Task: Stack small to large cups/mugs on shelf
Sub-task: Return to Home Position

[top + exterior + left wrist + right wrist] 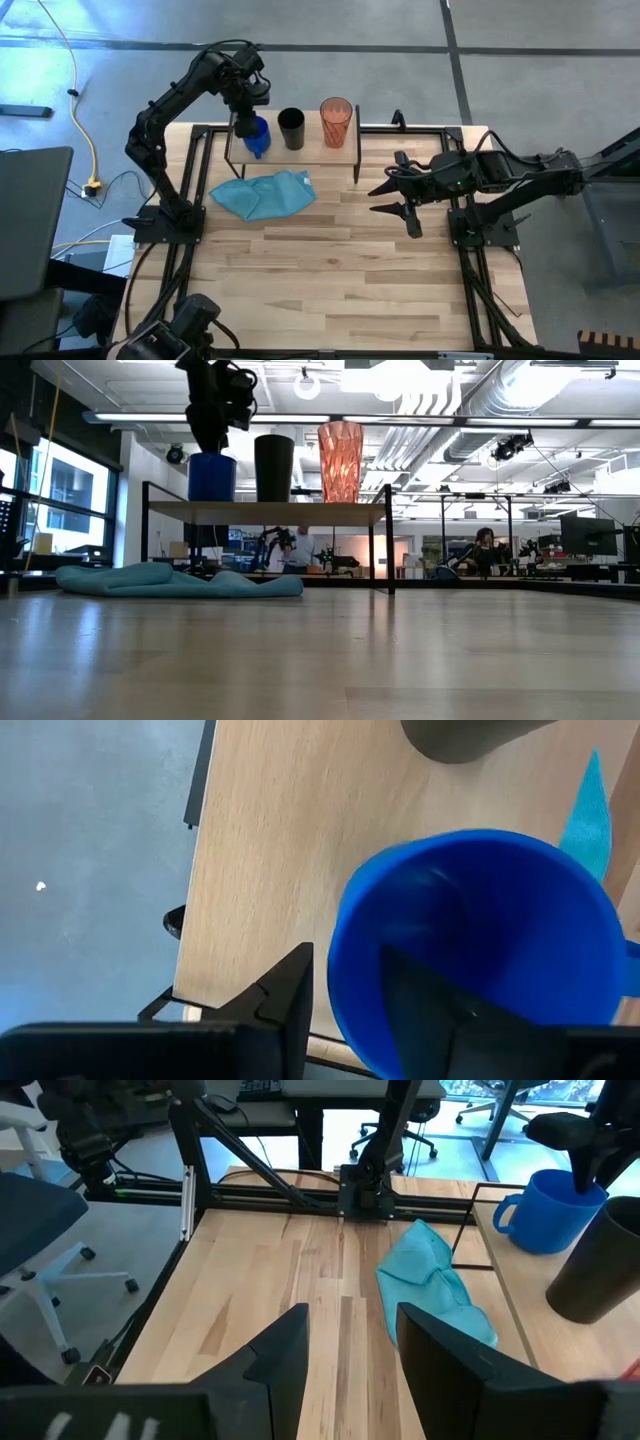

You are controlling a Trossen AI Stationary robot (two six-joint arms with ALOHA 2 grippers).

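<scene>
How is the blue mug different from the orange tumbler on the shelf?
The small blue handled mug is short and opaque; the translucent red-orange tumbler is taller. The left gripper straddles the mug's rim; nothing touches the tumbler. Both stand upright on the wooden shelf.

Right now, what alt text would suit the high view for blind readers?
A blue mug, black cup and red-orange tumbler stand in a row on the shelf, the left end effector at the mug. The right end effector waits open near a teal cloth.
</scene>
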